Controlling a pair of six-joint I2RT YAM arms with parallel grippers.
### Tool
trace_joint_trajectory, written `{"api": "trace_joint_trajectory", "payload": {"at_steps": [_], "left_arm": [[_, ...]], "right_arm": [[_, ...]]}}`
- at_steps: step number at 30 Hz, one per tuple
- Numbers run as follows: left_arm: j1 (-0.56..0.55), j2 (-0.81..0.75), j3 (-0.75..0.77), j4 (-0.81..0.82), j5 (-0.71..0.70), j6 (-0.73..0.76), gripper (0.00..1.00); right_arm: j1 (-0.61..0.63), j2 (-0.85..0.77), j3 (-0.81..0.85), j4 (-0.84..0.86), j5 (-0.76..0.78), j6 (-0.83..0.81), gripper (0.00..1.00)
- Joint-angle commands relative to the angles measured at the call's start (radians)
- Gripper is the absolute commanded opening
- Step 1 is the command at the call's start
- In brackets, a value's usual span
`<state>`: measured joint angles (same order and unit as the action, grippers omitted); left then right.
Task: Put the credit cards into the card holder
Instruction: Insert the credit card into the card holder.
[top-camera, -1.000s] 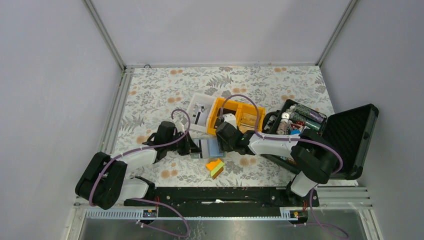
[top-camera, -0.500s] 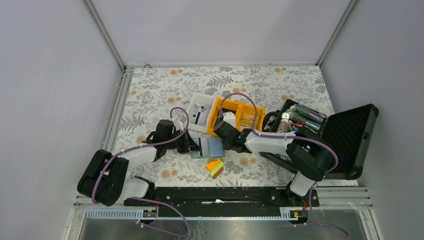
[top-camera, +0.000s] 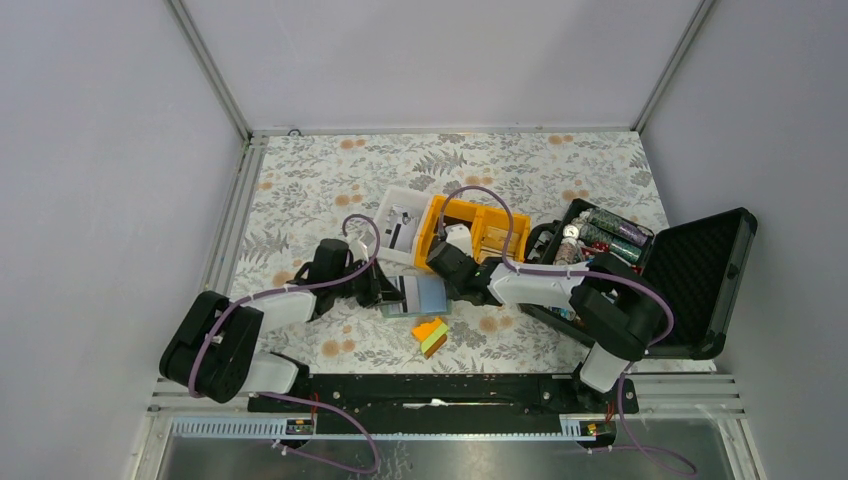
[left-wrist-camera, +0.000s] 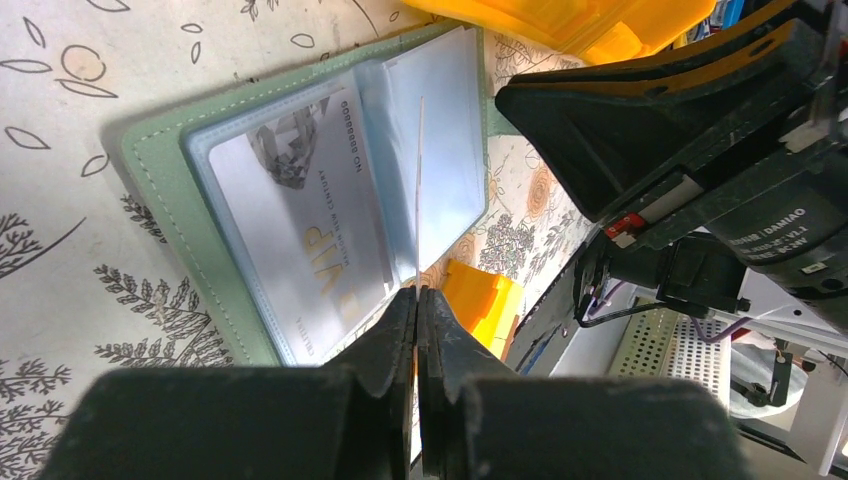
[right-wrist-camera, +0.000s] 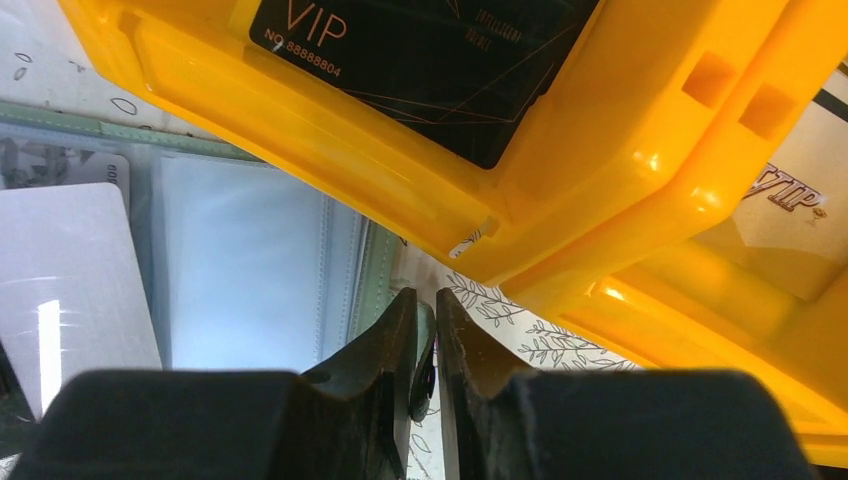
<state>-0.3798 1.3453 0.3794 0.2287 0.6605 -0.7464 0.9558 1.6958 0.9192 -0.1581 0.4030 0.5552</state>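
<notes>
The grey-green card holder (left-wrist-camera: 165, 175) lies open on the table, between both grippers in the top view (top-camera: 422, 295). A white VIP card (left-wrist-camera: 300, 210) sits in its left clear pocket. My left gripper (left-wrist-camera: 417, 292) is shut on a thin card (left-wrist-camera: 419, 180), seen edge-on, which stands upright over the holder's middle fold. My right gripper (right-wrist-camera: 427, 300) is closing on the holder's green edge tab (right-wrist-camera: 378, 262) beside the right pocket. A black VIP card (right-wrist-camera: 430, 50) and a tan card (right-wrist-camera: 790, 220) lie in the yellow bin (right-wrist-camera: 330, 140).
An orange-yellow-green wedge block (top-camera: 431, 336) lies just in front of the holder. The yellow bin (top-camera: 480, 232) and a white tray (top-camera: 400, 225) stand right behind it. An open black foam-lined case (top-camera: 700, 270) with mixed items is at the right.
Both arms have shifted only slightly, the right gripper a little to the left. The card holder stays in the same place.
</notes>
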Motion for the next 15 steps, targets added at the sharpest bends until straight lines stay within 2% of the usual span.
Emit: {"api": "trace_joint_trajectory", "payload": {"at_steps": [1, 15], "left_arm": [[0.008, 0.005, 0.038, 0.067, 0.035, -0.009, 0.0], [0.018, 0.05, 0.021, 0.084, 0.02, -0.031, 0.0]], "right_arm": [[0.009, 0.013, 0.038, -0.024, 0.045, 0.013, 0.19], [0.012, 0.018, 0.043, -0.036, 0.054, 0.016, 0.16]]}}
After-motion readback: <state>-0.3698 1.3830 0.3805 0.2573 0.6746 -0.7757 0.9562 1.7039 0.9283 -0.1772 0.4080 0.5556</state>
